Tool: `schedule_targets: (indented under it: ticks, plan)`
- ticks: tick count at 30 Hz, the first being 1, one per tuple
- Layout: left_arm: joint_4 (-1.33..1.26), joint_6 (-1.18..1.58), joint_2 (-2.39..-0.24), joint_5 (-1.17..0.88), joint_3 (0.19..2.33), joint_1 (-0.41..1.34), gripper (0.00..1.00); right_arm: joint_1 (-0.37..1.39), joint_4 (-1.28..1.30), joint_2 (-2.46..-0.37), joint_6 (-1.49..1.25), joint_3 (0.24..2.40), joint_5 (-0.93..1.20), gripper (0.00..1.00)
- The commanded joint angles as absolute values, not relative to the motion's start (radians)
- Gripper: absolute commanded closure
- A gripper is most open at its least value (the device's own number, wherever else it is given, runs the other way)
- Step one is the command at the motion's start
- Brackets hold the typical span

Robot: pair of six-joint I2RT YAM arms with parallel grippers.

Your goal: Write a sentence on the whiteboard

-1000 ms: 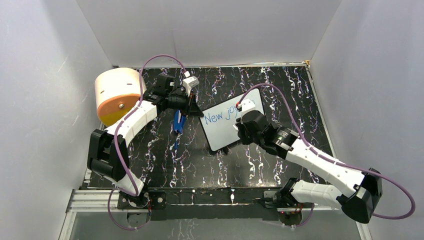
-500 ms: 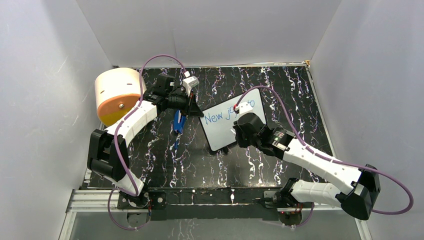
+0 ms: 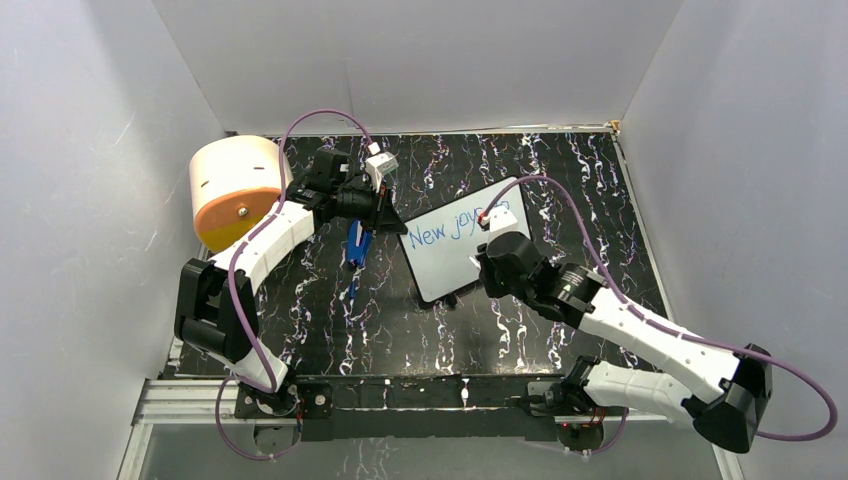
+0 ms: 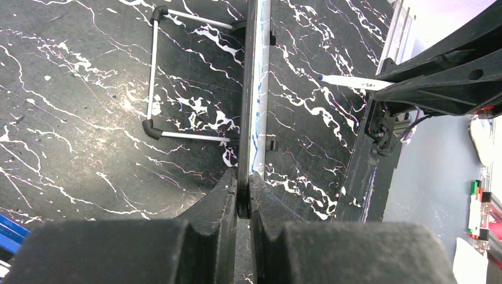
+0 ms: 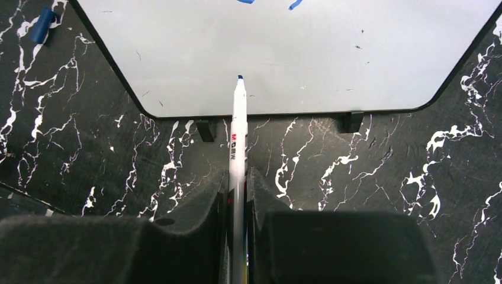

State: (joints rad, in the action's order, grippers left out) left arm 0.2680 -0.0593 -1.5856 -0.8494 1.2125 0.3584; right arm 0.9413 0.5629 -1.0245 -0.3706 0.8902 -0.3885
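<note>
**A:** What stands at the left?

**B:** A peach-coloured drum (image 3: 235, 190) at the far left of the counter (image 3: 400, 340). The left arm (image 3: 265, 240) rises from its base along the left side, bends at the elbow, and its forearm reaches forward and to the right, passing beside the drum. A blue object (image 3: 357, 245) lies on the counter just under its wrist.

**A:** And its end effector?

**B:** The left end effector (image 4: 243, 195) is pinching the thin edge of the whiteboard (image 3: 450, 270) at its left corner.

**A:** Where is the whiteboard, and how does it lie?

**B:** It is in the middle of the counter. Its long axis runs diagonally, from the near left to the far right. The sentence (image 3: 445, 232) follows this axis; I can read "New joy", and the rest is covered by the right wrist.

**A:** And the right side?

**B:** The right arm (image 3: 650, 335) goes from its base out to the right, folds at the elbow, and comes back left to the board. The right end effector (image 5: 238, 189) is pressed on a white marker (image 5: 238, 136). The marker points away from it, with its blue tip over the board's white surface just inside the frame. I cannot tell if the tip touches.
</note>
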Motion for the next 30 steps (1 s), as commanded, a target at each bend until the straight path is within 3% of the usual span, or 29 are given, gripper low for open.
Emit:
schedule_targets:
  ticks: [1,30]
  plan:
    - [0.272,-0.094,-1.569,-0.77,1.196,0.362,1.0,0.947,0.484,-0.946,-0.335,0.853,-0.38,1.0]
    - [0.267,-0.087,-1.562,-0.762,1.197,0.362,1.0,0.947,0.506,-1.046,-0.277,0.884,-0.396,1.0]
